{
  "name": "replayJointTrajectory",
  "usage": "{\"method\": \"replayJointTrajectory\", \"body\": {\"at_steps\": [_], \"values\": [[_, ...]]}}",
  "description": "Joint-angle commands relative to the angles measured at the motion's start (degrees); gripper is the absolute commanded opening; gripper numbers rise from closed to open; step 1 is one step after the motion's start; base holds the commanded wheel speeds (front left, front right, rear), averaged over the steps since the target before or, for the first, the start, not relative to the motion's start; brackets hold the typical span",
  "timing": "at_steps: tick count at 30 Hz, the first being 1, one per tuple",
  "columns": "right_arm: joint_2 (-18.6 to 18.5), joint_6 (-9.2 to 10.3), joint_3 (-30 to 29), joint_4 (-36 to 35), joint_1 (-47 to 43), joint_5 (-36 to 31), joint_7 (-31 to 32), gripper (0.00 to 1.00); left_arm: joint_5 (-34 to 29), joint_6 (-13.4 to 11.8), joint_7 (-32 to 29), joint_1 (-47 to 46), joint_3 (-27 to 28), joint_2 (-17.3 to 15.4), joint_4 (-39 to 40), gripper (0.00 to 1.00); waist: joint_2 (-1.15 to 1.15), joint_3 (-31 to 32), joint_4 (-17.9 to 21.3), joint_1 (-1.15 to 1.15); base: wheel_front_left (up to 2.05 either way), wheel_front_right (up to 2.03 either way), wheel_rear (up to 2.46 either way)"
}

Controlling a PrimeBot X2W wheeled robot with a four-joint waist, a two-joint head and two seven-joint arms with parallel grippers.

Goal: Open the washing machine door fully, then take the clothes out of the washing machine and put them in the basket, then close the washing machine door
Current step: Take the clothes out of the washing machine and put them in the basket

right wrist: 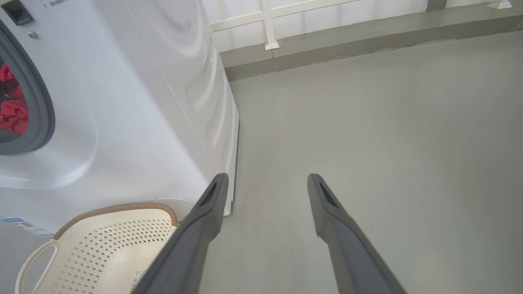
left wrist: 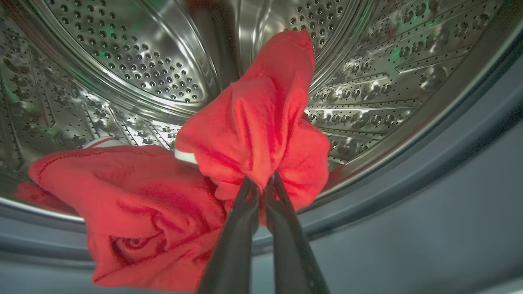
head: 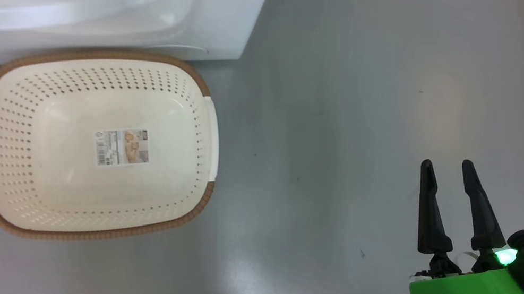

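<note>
The left claw (left wrist: 261,183) reaches into the washing machine (left wrist: 122,61), clamped on the red clothes (left wrist: 253,122). The gripped fold stands toward 12 o'clock and the rest trails toward 8. At 4 o'clock in the head view, the right claw (head: 447,163) hovers, fingers spread, pointing toward 12.

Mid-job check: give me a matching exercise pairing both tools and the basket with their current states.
1. left tool
2. right tool
3. cream-white perforated plastic basket with brown rim

A. contains just a sticker
B. open over grey floor
C. shut on bright red fabric clothes in perforated steel drum

Pairs: 1-C, 2-B, 3-A
</note>
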State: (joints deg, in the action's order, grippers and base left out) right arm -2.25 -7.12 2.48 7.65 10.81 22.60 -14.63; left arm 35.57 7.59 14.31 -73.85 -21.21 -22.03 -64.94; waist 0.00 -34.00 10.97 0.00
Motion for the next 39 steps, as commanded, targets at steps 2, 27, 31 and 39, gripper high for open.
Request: {"method": "replayJointTrajectory", "body": {"at_steps": [2,27,31,39], "values": [[-0.63,-0.36,0.58,-0.89,-0.18,-1.14,-0.37,1.00,-0.10,-0.11,0.67,3.03,3.31,-2.40,3.83,0.00,0.00,1.34,-1.34,0.00,0.00,0.00,0.00],[-0.63,-0.36,-3.03,0.66,-2.50,-5.02,-0.37,1.00,-14.81,-0.10,0.69,34.13,25.64,7.46,38.53,0.00,0.00,10.67,-6.59,0.00,0.00,0.00,0.00],[-0.63,-0.36,-3.57,0.90,-3.39,-5.15,-0.37,1.00,-15.37,-0.10,0.69,38.19,27.00,8.03,43.91,0.00,0.00,12.19,-7.19,0.00,0.00,0.00,0.00],[-0.63,-0.36,-4.12,1.14,-4.71,-5.14,-0.37,1.00,-15.37,-0.10,0.69,44.68,29.16,8.64,52.77,0.00,0.00,14.19,-7.88,0.00,0.00,0.00,0.00]]}}
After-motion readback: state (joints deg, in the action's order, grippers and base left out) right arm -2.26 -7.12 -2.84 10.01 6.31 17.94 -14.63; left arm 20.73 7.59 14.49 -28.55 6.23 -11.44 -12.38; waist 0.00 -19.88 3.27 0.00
